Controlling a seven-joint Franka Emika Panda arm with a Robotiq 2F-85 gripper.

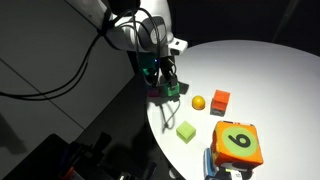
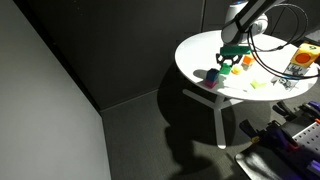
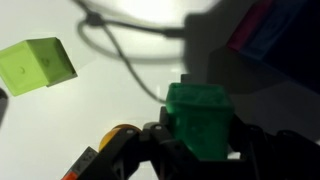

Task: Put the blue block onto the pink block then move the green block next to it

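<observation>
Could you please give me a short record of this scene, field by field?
surface: round white table
held: the gripper is shut on the green block
target pair: blue block and pink block sit together near the table edge; the blue one is on top
loose cube: lime-green cube, standing alone
middle of the table: yellow-orange ball beside the orange-red cube
largest item: orange numbered die, near the table edge

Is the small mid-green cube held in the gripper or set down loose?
Held: the wrist view shows the small mid-green cube clamped in the gripper, a dark finger pressed against each side.
</observation>
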